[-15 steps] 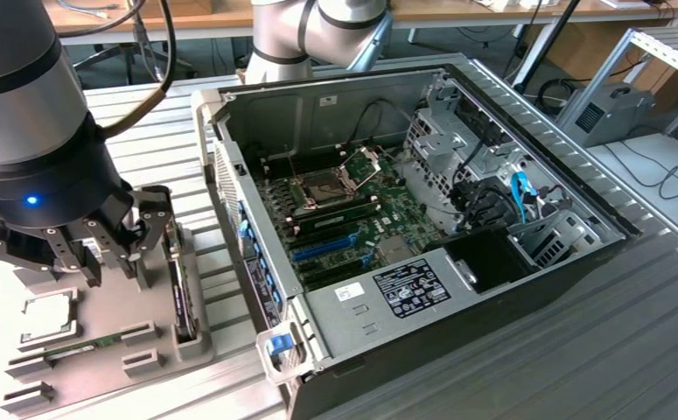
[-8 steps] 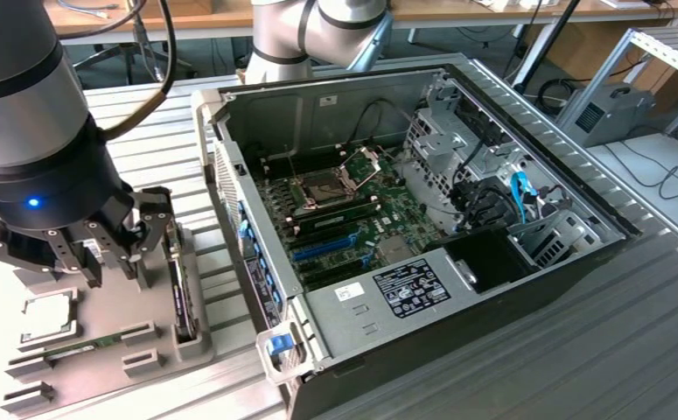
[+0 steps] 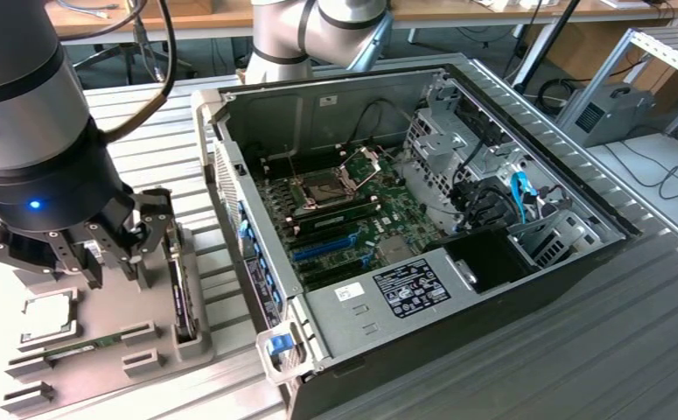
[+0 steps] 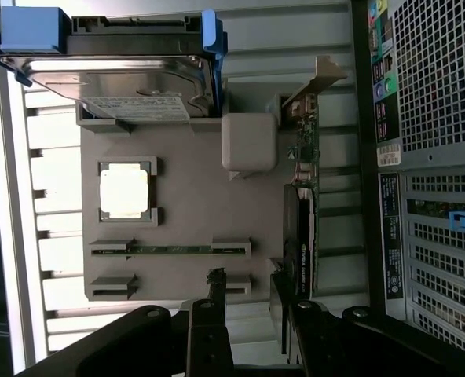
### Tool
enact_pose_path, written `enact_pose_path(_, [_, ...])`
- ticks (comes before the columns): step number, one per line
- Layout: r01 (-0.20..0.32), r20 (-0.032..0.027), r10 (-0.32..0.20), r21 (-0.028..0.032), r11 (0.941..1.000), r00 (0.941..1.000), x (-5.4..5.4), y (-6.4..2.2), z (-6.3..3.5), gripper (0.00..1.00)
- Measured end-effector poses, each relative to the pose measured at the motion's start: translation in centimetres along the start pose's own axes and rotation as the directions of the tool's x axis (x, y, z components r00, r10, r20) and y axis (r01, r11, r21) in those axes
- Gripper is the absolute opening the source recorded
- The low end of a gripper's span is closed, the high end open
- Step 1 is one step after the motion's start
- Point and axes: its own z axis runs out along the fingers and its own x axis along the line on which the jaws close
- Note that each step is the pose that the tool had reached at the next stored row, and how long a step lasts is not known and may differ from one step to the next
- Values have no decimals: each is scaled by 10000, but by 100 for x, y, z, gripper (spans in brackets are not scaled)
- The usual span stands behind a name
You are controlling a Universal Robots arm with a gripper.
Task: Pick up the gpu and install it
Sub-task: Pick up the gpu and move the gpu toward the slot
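My hand [image 3: 115,262] spread, gripping nothing, hovers over grey holder [image 3: 187,346]. Gpu [image 4: 294,243] stands on edge in slot along holder's side nearest open case [image 3: 432,219]. Card's long axis runs along that side, silver bracket at end far from hand. Card's near end sits just beside my case-side finger, not centred in hand

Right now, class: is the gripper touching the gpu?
Cannot tell. In the wrist view the open gripper overlaps the near end of the gpu; the exterior view sets them close together, without a plain gap or contact.
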Motion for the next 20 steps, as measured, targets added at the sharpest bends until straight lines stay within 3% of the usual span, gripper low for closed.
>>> enact_pose_path(20, [-1,0,1,0,10000,10000,1,-4,50,36])
